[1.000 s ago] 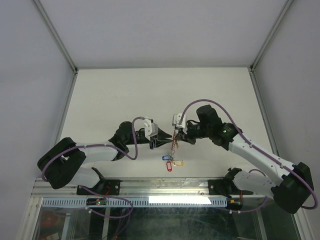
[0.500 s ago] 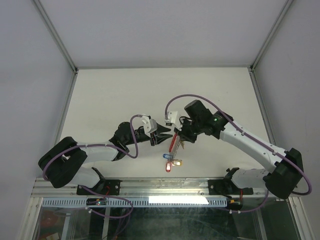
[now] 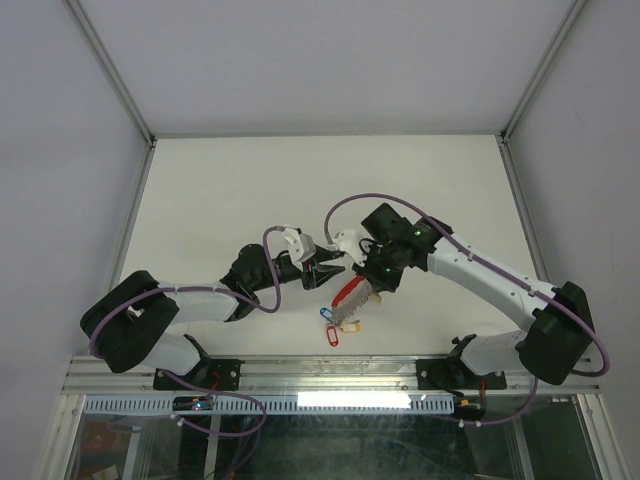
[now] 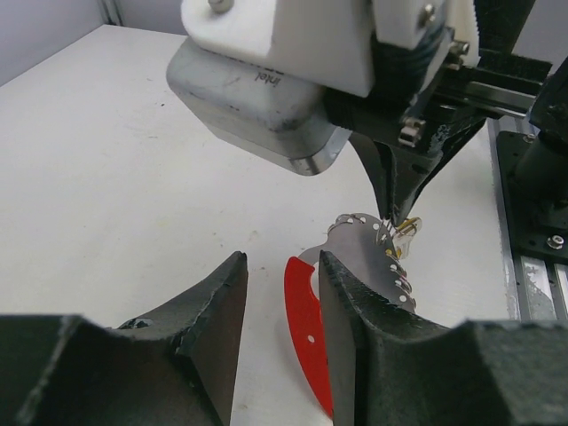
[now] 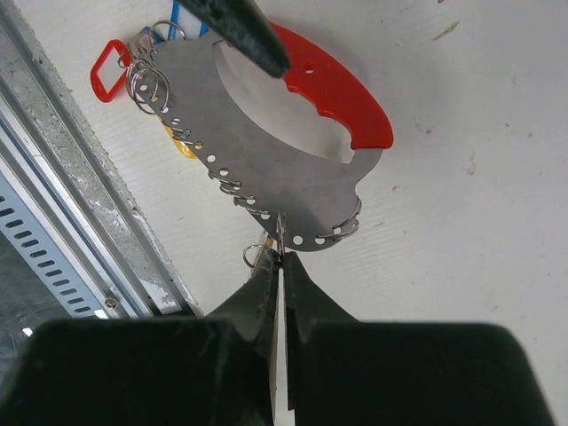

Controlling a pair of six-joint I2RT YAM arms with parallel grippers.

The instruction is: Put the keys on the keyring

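White table (image 3: 230,190), grey walls, metal frame posts at the corners. The action sits at 6 o'clock from the table's middle, close to the near edge.

The keyring (image 3: 349,298) is a red arc on a flat grey plate with a row of holes and small wire rings along its edge. In the top view it slants from 1 o'clock down to 7 o'clock.

The keys (image 3: 334,330) bunch at the keyring's 7 o'clock end: blue tag (image 3: 326,314), red tag (image 3: 333,337), yellow tag (image 3: 353,325). They hang on the wire rings at the plate's end.

The right gripper (image 5: 280,257) is at the plate's 6 o'clock in the right wrist view. Its jaws are pinched tight on one small ring at the plate's thin edge.

The left gripper (image 4: 282,266) has its jaws spread, nothing between them. The red arc shows through the gap, just beyond the tips. In the top view it sits at the keyring's 11 o'clock, very near. One dark fingertip (image 5: 241,34) overlaps the plate's cut-out at 12 o'clock; contact not clear.
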